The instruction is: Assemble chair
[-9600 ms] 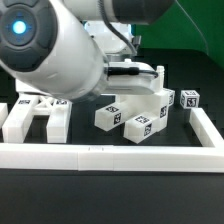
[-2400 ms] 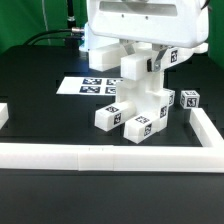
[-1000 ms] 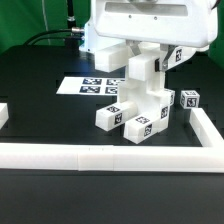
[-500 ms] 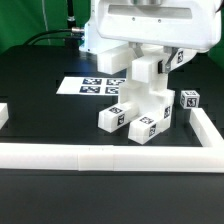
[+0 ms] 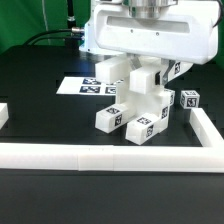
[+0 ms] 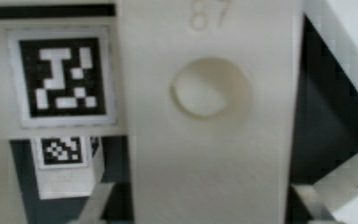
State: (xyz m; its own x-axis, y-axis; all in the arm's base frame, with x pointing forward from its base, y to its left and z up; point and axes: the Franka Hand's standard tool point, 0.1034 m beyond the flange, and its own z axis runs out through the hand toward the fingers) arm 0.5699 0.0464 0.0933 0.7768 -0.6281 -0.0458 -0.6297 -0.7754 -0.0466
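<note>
In the exterior view my gripper (image 5: 141, 66) hangs under the big white hand, shut on a chunky white chair part (image 5: 146, 88) held level just above the loose parts. The wrist view is filled by that part's flat face (image 6: 208, 120), which has a round dimple, with a finger (image 6: 105, 200) on either side. Below lie other white chair blocks with tags (image 5: 111, 116) (image 5: 141, 127) (image 5: 166, 100) and a small tagged cube (image 5: 189, 98). Beside the held part in the wrist view are a tagged piece (image 6: 67, 72) and a smaller tag (image 6: 60, 151).
The marker board (image 5: 94, 86) lies on the black table behind the parts. A long white border rail (image 5: 100, 155) runs along the front and turns up the exterior view's right (image 5: 207, 125). A short white piece (image 5: 3, 114) shows at the left edge.
The hand has risen a little and turned. The part is now in the grip and the loose blocks have barely shifted.
</note>
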